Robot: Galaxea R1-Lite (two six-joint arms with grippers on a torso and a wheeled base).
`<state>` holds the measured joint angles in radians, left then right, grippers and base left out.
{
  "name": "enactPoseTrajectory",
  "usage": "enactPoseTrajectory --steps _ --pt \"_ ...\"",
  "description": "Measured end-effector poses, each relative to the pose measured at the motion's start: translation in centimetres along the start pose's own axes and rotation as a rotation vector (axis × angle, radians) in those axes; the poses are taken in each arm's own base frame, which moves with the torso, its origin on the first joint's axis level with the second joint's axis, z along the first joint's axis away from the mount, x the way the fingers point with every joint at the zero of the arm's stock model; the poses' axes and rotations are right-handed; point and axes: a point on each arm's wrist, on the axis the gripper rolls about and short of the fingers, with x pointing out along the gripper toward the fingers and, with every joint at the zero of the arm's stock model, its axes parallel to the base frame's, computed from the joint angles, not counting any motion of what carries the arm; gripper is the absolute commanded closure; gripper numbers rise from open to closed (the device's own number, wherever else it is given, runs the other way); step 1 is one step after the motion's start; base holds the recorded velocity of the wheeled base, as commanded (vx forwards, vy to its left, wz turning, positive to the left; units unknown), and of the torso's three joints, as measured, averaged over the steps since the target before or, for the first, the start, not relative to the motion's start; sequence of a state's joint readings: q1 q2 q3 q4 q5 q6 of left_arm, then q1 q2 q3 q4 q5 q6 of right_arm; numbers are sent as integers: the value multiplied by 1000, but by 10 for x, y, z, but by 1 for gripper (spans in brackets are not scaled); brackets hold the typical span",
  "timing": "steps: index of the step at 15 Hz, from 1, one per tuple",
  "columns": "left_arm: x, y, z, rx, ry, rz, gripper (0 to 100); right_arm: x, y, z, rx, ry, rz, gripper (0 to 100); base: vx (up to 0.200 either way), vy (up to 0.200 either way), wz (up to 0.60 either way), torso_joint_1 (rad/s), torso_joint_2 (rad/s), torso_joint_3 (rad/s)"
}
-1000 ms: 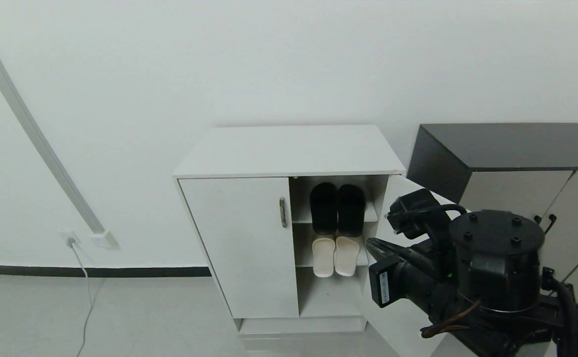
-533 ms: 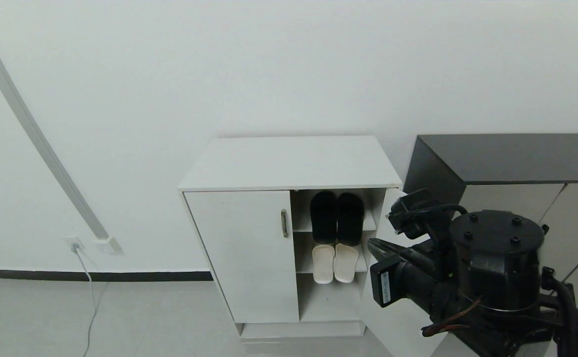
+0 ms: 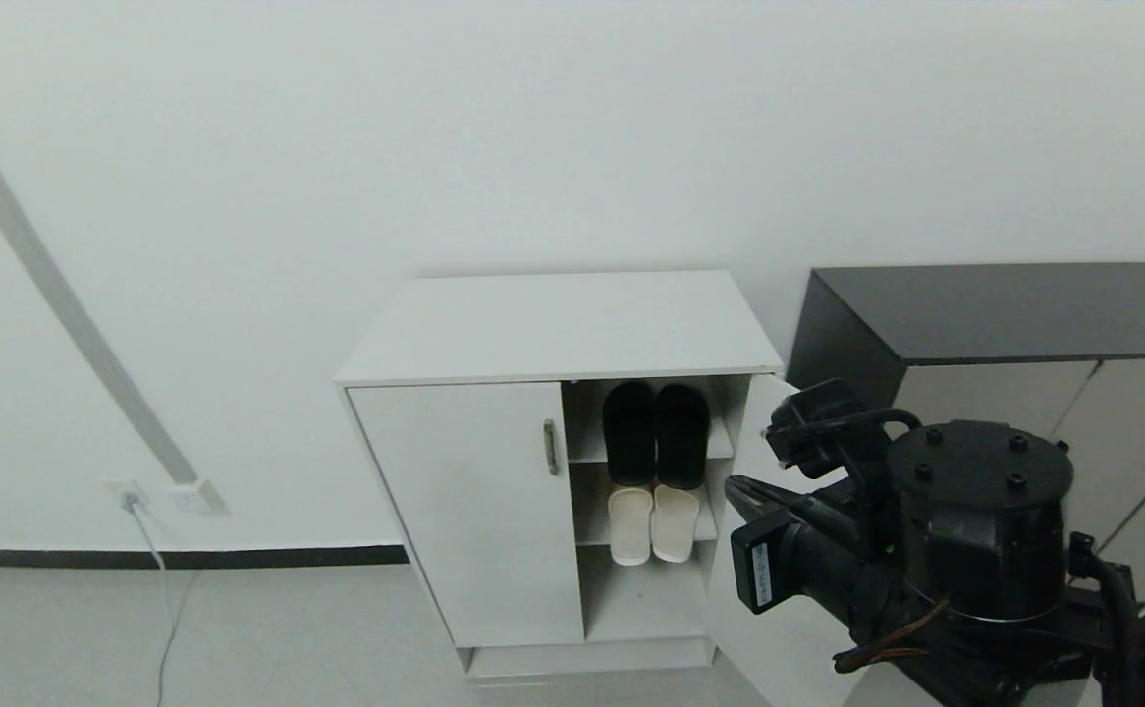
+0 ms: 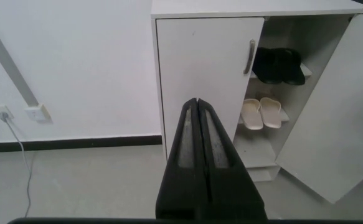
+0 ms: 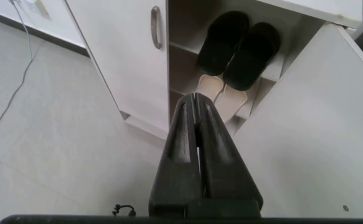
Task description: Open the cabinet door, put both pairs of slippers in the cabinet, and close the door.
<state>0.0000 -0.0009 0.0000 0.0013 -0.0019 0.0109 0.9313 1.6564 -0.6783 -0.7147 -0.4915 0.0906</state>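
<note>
Left tool (image 4: 197, 102) and right tool (image 5: 195, 96) are closed, empty. Cabinet door (image 5: 306, 124) is likely light, rigid: push near free edge.

The left fingers (image 4: 186, 143) and right fingers (image 5: 182, 143) are matt black plastic with duller grey inner faces. Ahead of them, the cabinet (image 3: 553, 329) is smooth white board with a matt laminate look, and its handle (image 3: 550, 447) is dull brushed metal. Beyond the fingertips, the black slippers (image 3: 631, 432) look like matt rubber or foam and the cream slippers (image 3: 629, 511) look smooth. Below the fingers, the floor (image 3: 239, 638) is pale, faintly glossy tile.
</note>
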Motion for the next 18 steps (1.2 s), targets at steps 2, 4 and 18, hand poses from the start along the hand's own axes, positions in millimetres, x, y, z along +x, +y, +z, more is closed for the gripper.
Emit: enactPoseTrajectory --steps 2,4,18 --pt "0 0 0 0 1 0 100 1 -2 -1 0 4 -8 100 0 0 -600 17 5 -2" --pt "0 0 0 0 0 0 100 1 -3 -1 1 3 -9 100 0 0 0 0 0 0" --pt "0 0 0 0 0 0 100 25 -26 1 29 -21 -63 100 -43 0 0 1 1 1"
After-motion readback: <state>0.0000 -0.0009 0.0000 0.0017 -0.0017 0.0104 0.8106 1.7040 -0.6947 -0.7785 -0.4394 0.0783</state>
